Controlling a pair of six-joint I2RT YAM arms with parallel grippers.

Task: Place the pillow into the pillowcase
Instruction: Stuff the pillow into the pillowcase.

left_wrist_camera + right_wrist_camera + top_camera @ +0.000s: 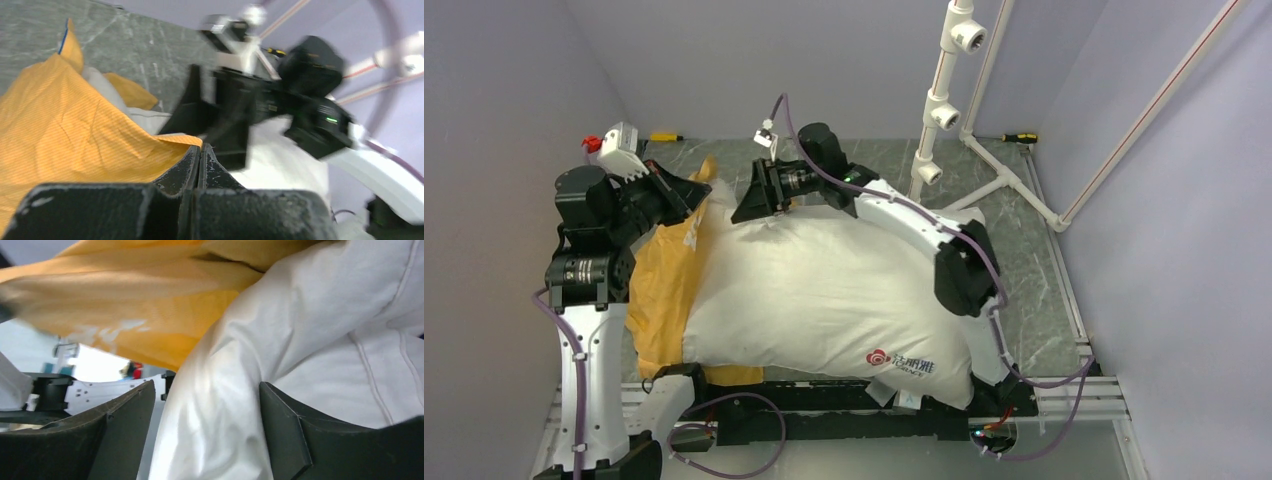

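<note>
Pillow sits logo-end at table near edge. Pillowcase lies along left edge, L gripper pinching its hem. Farther back, R gripper is spread wide, straddling pillow's corner, gripping nothing. Imo bite deep, shove left w/ hem lifted.

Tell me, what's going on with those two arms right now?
Left hand shut, pinching edge of the orange-yellow fabric pillowcase. Right hand open, astride a fold of the plump white stuffed pillow. Pillow mostly outside the case. No obstruction seen.

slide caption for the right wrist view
open right gripper straddling the white pillow next to the orange pillowcase
</note>
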